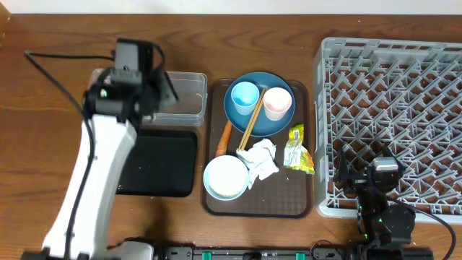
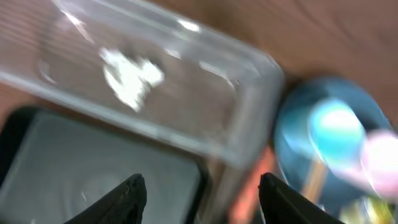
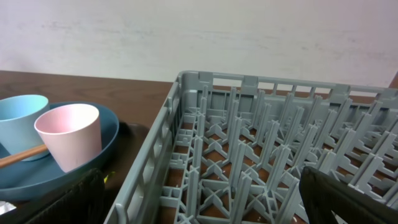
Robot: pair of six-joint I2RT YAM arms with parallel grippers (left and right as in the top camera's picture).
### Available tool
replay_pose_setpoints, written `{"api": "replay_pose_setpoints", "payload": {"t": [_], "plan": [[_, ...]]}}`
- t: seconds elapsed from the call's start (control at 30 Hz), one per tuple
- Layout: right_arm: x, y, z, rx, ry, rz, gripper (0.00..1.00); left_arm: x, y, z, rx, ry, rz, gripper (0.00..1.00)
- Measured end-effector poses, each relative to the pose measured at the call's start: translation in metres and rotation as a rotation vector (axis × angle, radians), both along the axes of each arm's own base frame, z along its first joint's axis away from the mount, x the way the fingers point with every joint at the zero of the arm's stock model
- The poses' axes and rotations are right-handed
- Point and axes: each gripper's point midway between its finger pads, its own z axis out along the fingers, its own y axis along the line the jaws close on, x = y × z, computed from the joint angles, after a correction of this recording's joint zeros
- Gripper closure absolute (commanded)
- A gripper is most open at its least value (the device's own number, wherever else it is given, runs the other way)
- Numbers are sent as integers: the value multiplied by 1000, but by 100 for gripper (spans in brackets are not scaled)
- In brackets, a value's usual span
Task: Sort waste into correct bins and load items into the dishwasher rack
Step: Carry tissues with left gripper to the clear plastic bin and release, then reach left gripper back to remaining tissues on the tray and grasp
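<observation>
The big grey rack [image 1: 323, 130] sits on the right side of the table. The right gripper [image 3: 202, 199] waits low by its near wall. Its two fingers are wide apart and hold nothing.

The brown tray [image 1: 281, 195] is in the middle. All the waste that is left to sort lies on it. The clear tub [image 1: 189, 94] is just beside the tray, on the left. The left gripper [image 2: 202, 193] hangs over the tub. Its fingers are apart too, with nothing between them. Some white bits [image 2: 130, 74] lie in the tub, but they are too blurry to name.

The carrot [image 1: 224, 139] is the closest waste to the left gripper. It lies to the gripper's right and a little nearer the robot, by the tray's left edge. Its long side runs from near to far, leaning a bit. The left arm is much nearer to it than the right arm, so I think the left arm should get it. The fingers would close best across its thin middle.

The left arm reaches forward from the table's near edge, and its wrist points down at the tub.
</observation>
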Motion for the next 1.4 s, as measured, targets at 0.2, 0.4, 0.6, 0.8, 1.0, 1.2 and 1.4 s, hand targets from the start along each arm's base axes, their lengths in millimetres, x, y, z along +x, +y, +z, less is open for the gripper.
{"api": "replay_pose_setpoints", "payload": {"t": [0.2, 0.4, 0.6, 0.8, 1.0, 1.2, 1.4], "plan": [[0, 0, 0, 0, 0, 0, 1, -63, -68, -1, 7, 105, -257, 39], [0, 0, 0, 0, 0, 0, 1, -101, -125, -21, 77, 179, -481, 38], [0, 0, 0, 0, 0, 0, 1, -114, -162, -50, 134, 234, -598, 38], [0, 0, 0, 0, 0, 0, 1, -106, -192, -84, 172, 258, -661, 34], [0, 0, 0, 0, 0, 0, 1, -95, -209, -111, 191, 268, -693, 33], [0, 0, 0, 0, 0, 0, 1, -92, -211, -135, 226, 313, -703, 27], [0, 0, 0, 0, 0, 0, 1, -84, -218, -152, 236, 311, -710, 24]]}}
